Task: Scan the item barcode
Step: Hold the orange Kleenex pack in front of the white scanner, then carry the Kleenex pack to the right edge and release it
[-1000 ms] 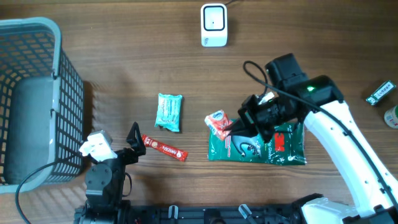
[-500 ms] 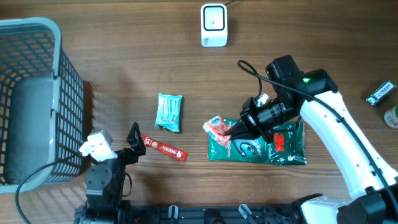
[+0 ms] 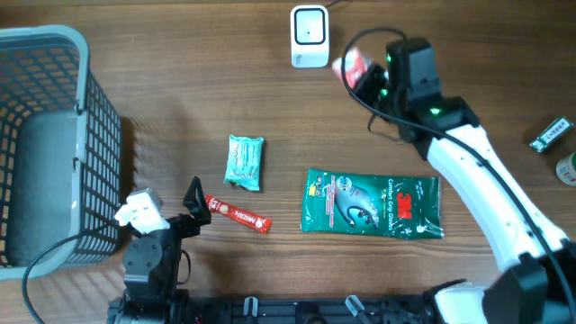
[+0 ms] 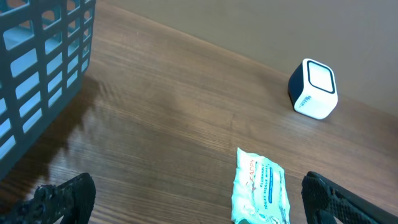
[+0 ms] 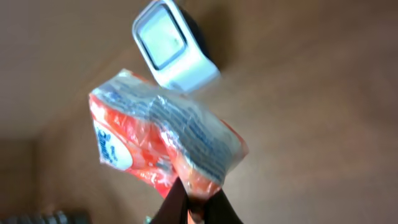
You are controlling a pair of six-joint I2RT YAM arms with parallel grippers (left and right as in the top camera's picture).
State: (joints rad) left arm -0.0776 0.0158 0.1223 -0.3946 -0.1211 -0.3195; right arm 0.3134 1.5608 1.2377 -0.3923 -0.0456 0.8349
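Red packet [image 5: 163, 142] hung just beside the scanner [image 5: 172, 45], above the desk [image 3: 180, 90], clenched at one corner by the right jaws while the left jaws rested released; its barcode likely needed turning squarely toward the scanner's window.

Red mark, apparently "3M", on green bag [image 3: 373, 205] near front edge of tabletop, white lettering on red stick [image 3: 238, 214] apparently "NESCAFÉ", teal pack [image 4: 260, 186] print illegible, packet [image 5: 161, 143] print blurred, green tag [image 3: 548, 133] at right edge unreadable.
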